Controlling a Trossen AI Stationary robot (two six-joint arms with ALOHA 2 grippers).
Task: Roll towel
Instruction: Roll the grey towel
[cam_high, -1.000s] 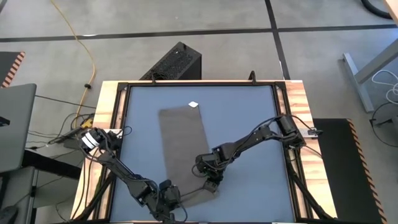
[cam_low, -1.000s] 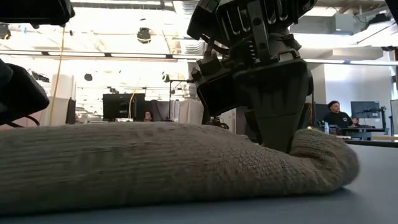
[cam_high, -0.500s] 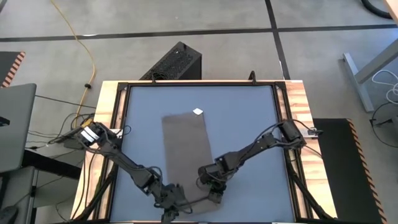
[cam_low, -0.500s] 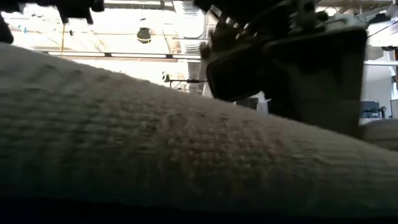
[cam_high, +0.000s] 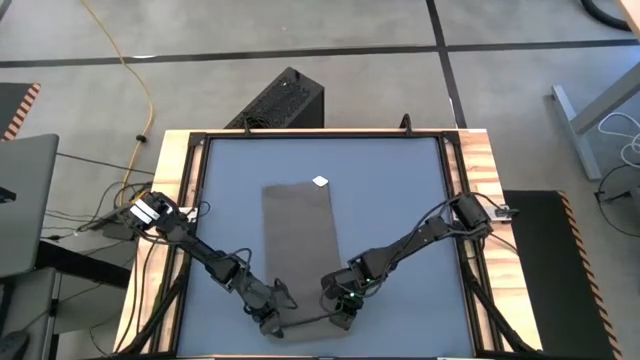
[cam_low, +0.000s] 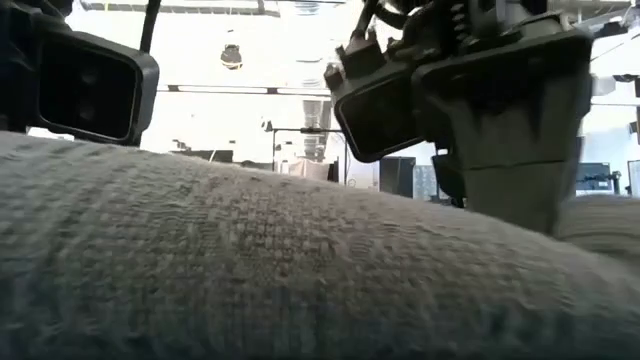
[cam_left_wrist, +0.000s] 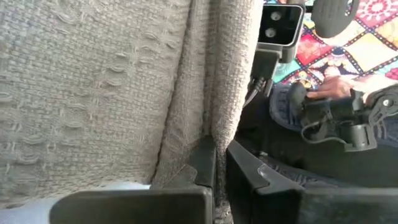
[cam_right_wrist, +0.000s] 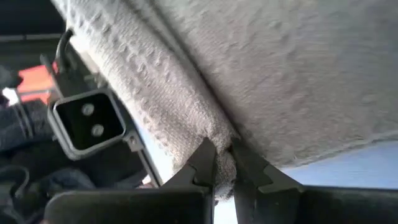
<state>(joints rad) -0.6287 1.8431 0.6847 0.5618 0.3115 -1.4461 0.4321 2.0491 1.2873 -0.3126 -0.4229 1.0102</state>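
— Grey concrete floor is seen all round the bench, with a yellow cable trailing across it and a black box just behind the bench's far edge; how is the towel laid?

— It is spread flat as a long strip on the blue bench top; its far end, with the small white tag, is well away from both claws, while its near end is gathered between them; the left claw is set at one near corner and the right claw at the other.

— What is held, and how?

— In the left wrist view the left claw is seen pinched shut on a folded edge of the towel; the cloth runs straight out from between the tips; in the right wrist view the right claw is likewise closed narrowly on a thick fold of the towel, which bulges just over the tips.

— Why both corners at once?

— It is judged that the near hem is being gripped at both ends so that it can be turned over evenly; a roll started from one corner alone would likely run crooked; in the low view the towel is seen humped up beside the right claw, which suggests the first turn is only just begun; most of the strip is not yet rolled.
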